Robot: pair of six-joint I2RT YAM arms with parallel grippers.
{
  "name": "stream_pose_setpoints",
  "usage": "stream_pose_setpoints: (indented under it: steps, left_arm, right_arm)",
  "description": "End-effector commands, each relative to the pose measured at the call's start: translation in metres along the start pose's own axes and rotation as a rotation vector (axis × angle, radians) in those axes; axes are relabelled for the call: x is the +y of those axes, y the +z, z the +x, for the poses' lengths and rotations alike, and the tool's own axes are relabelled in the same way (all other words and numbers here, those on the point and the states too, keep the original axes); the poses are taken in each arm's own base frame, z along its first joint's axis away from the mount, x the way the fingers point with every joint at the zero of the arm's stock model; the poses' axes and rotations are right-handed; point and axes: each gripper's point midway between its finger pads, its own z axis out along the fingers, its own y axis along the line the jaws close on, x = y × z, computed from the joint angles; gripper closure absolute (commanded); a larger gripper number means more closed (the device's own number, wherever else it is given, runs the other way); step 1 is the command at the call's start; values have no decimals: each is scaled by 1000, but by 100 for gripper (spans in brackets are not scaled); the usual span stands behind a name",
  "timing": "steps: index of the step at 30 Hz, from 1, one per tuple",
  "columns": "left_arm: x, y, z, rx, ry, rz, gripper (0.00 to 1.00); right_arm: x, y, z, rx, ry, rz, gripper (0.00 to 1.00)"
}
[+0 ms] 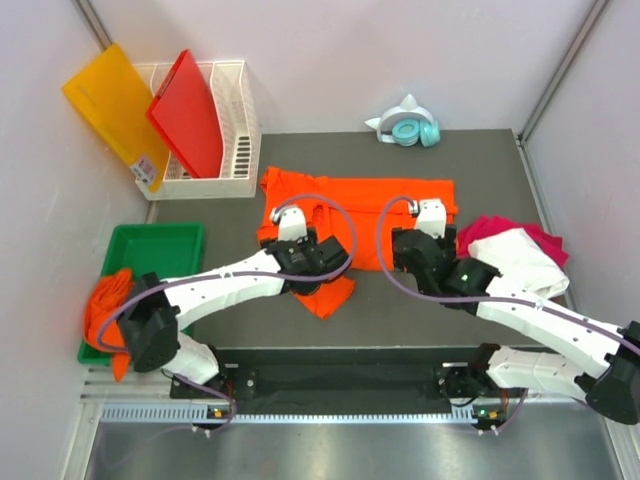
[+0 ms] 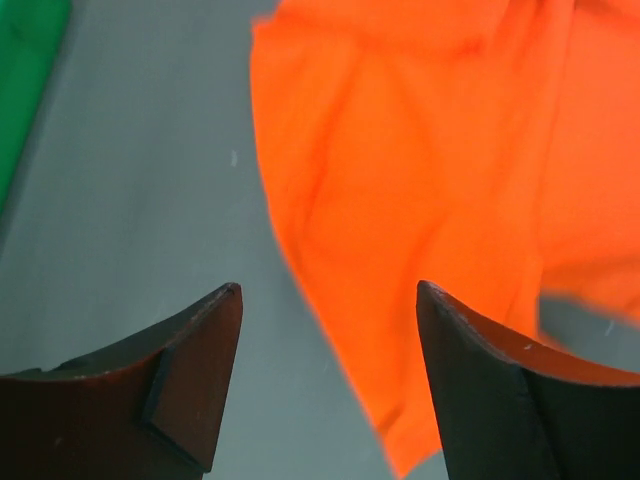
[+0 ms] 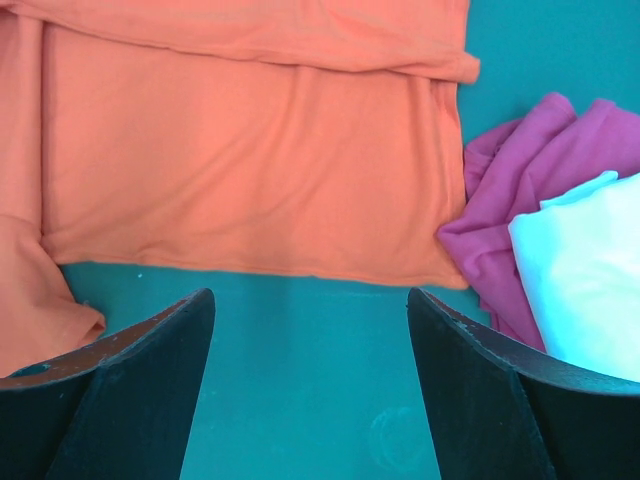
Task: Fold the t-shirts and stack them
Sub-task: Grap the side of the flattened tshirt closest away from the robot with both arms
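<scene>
From above, my own wrists are covering both pairs of fingers and part of the orange t-shirt point(image 1: 400, 200) lying spread on the table point(image 1: 260, 325). The magenta t-shirt point(image 1: 548, 240) and white t-shirt point(image 1: 505, 255) are bunching just beside its right edge. In the left wrist view, my left gripper point(image 2: 330, 300) is standing wide apart over the orange shirt's blurred edge, gripping nothing. In the right wrist view, my right gripper point(image 3: 310, 305) is gaping over bare table, clasping nothing, and the frame is cutting off the white shirt.

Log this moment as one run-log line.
orange shirt: spread on table | left claw: open, at shirt edge | right claw: open, near shirt | right side: white shirt on pink shirt
</scene>
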Motion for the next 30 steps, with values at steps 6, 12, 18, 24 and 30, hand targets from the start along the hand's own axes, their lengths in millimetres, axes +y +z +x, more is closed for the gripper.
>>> stream_pose_setpoints:
  steps: [6,12,18,24,30]
  left_arm:
    - [-4,-35,95,287,-136,238,1]
    - [-30,-32,136,344,-1,250,24]
    - [-51,-30,151,360,27,273,51]
    - [-53,-33,147,355,-13,292,52]
    - [-47,-32,154,379,-26,277,64]
  right_arm:
    - [-5,-5,-11,-48,62,-2,22]
    - [-8,-7,-11,-36,76,6,21]
    - [-12,-9,-7,-24,84,14,21]
    - [-17,-11,-3,-17,85,21,21]
    - [-14,-9,1,-6,79,21,21]
